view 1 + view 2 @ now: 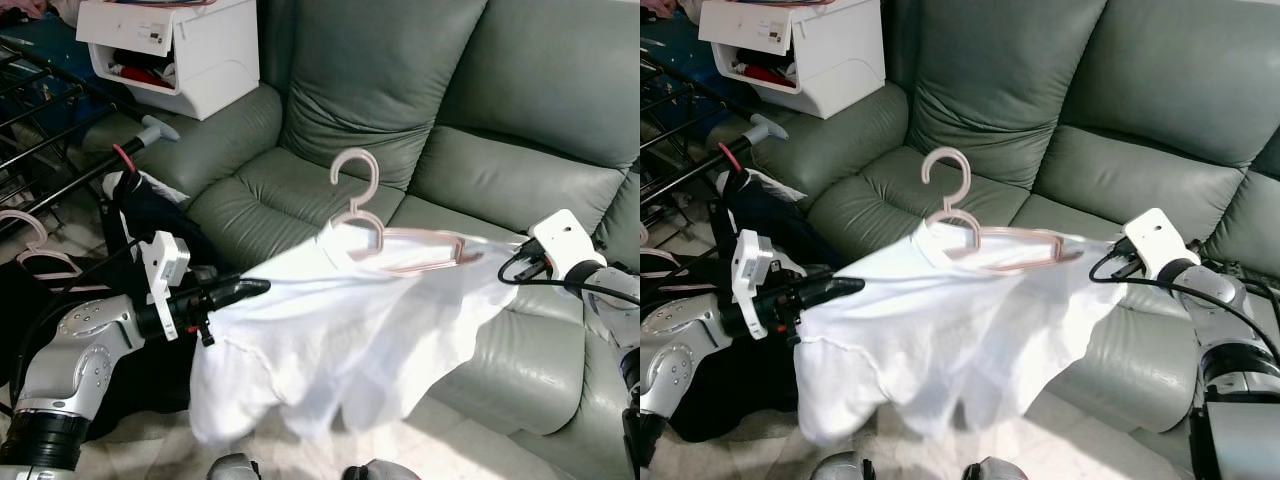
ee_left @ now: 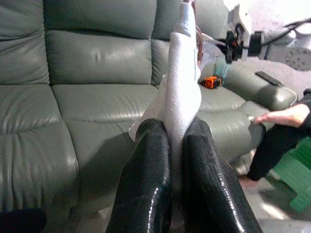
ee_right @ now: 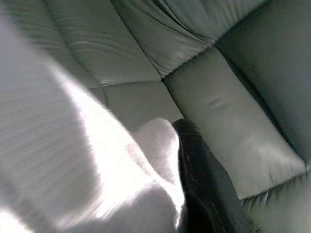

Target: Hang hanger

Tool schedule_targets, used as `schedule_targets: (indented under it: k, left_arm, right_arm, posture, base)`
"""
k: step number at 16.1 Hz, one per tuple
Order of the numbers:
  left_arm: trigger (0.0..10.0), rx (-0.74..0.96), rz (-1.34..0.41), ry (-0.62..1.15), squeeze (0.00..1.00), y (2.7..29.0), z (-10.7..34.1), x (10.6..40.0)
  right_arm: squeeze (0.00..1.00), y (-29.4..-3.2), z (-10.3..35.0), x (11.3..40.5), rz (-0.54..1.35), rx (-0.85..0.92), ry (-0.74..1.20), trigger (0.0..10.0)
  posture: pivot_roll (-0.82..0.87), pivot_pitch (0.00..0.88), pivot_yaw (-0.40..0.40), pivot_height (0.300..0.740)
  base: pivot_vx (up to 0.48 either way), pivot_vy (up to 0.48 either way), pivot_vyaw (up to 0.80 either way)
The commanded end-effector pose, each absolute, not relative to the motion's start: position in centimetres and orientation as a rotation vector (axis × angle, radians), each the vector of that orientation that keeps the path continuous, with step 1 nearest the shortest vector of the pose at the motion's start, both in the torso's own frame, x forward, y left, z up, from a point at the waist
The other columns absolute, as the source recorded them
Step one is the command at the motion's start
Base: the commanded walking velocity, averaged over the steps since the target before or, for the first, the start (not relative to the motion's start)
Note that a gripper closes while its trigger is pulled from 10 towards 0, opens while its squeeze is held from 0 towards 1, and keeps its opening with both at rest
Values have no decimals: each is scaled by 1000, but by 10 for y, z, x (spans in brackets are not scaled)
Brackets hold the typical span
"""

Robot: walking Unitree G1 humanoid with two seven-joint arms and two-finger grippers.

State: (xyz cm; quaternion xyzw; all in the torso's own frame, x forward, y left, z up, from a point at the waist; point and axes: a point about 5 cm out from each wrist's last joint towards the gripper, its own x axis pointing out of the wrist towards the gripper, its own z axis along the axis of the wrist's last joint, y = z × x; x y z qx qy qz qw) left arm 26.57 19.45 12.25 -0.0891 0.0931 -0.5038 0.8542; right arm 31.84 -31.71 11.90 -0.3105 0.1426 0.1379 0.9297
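A white shirt (image 1: 340,330) hangs stretched in the air in front of the green sofa (image 1: 400,120), on a pink hanger (image 1: 362,225) whose hook points up. My left gripper (image 1: 262,286) is shut on the shirt's left edge; the left wrist view shows the cloth (image 2: 182,82) pinched between both black fingers (image 2: 146,179). My right gripper (image 1: 505,255) holds the shirt's right side, and the right wrist view has one black finger (image 3: 199,179) pressed against white cloth (image 3: 97,165). A dark drying rack (image 1: 40,110) stands at the far left with another pink hanger (image 1: 40,255) on it.
A white storage box (image 1: 170,50) sits on the sofa's left arm. Dark clothing (image 1: 150,215) is draped beside the rack. In the left wrist view a person's arm (image 2: 282,116), an orange tape measure (image 2: 212,82) and a green crate (image 2: 296,174) lie near the sofa's end.
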Motion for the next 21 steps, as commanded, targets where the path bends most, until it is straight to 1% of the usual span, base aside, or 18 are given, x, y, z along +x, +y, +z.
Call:
schedule_targets:
  k: [1, 2, 4, 6, 7, 8, 9, 10, 11, 13, 15, 16, 18, 19, 20, 21]
  left_arm:
    - [0, -228, -979, 78, 0, 209, 144, 275]
    - [0, -236, -976, 81, 0, 209, 144, 275]
    - [0, -189, -952, 109, 0, 208, 137, 275]
    - [0, -149, -869, 123, 0, 211, 129, 277]
    - [0, -158, -819, 140, 0, 214, 125, 279]
    - [0, -237, -805, 156, 0, 214, 124, 279]
    - [0, -278, -813, 161, 0, 213, 124, 277]
    - [0, -288, -816, 162, 0, 213, 124, 277]
    - [0, -348, -816, 167, 0, 213, 125, 276]
    - [0, -362, -803, 152, 0, 216, 128, 279]
    - [0, -348, -791, 151, 0, 218, 127, 279]
    - [0, -368, -782, 158, 0, 220, 127, 278]
    - [0, -314, -784, 182, 0, 220, 121, 275]
    - [0, -327, -788, 191, 0, 219, 120, 274]
    - [0, -286, -795, 196, 0, 215, 117, 274]
    - [0, -249, -784, 194, 0, 213, 115, 275]
  right_arm:
    - [0, -328, 119, 312, 273, -698, 321, 0]
    - [0, -325, 120, 314, 289, -693, 310, 0]
    - [0, -314, 120, 316, 360, -624, 282, 0]
    - [0, -303, 126, 317, 480, -539, 226, 0]
    - [0, -300, 128, 317, 529, -532, 217, 0]
    - [0, -301, 124, 311, 595, -636, 243, 0]
    - [0, -305, 120, 303, 658, -803, 287, 0]
    - [0, -308, 118, 298, 700, -896, 316, 0]
    - [0, -315, 116, 292, 744, -1045, 369, 0]
    - [0, -340, 108, 276, 782, -1292, 547, 0]
    - [0, -348, 109, 270, 776, -1239, 587, 0]
    - [0, -348, 112, 268, 815, -1239, 576, 0]
    - [0, -344, 124, 276, 773, -1048, 509, 0]
    - [0, -341, 132, 283, 757, -977, 465, 0]
    - [0, -334, 156, 304, 665, -783, 322, 0]
    - [0, -328, 175, 317, 617, -689, 218, 0]
  posture:
    - [-38, 0, -13, 740]
    - [-39, 0, -13, 740]
    - [-32, 0, -14, 740]
    - [-28, 0, -15, 740]
    - [-29, 0, -16, 740]
    - [-32, 0, -16, 740]
    - [-33, 0, -16, 740]
    - [-33, 0, -16, 740]
    - [-33, 0, -16, 740]
    - [-35, 0, -19, 740]
    - [-29, 0, -23, 740]
    - [-29, 0, -23, 740]
    - [-27, 0, -21, 740]
    - [-27, 0, -21, 740]
    - [-27, 0, -21, 740]
    - [-27, 0, -22, 740]
  base:
    - [0, 0, 0]
    - [0, 0, 0]
    - [0, 0, 0]
    - [0, 0, 0]
    - [0, 0, 0]
    - [0, 0, 0]
    - [0, 0, 0]
    - [0, 0, 0]
    - [0, 0, 0]
    - [0, 0, 0]
    - [0, 0, 0]
    - [0, 0, 0]
    - [0, 0, 0]
    - [0, 0, 0]
    - [0, 0, 0]
    - [0, 0, 0]
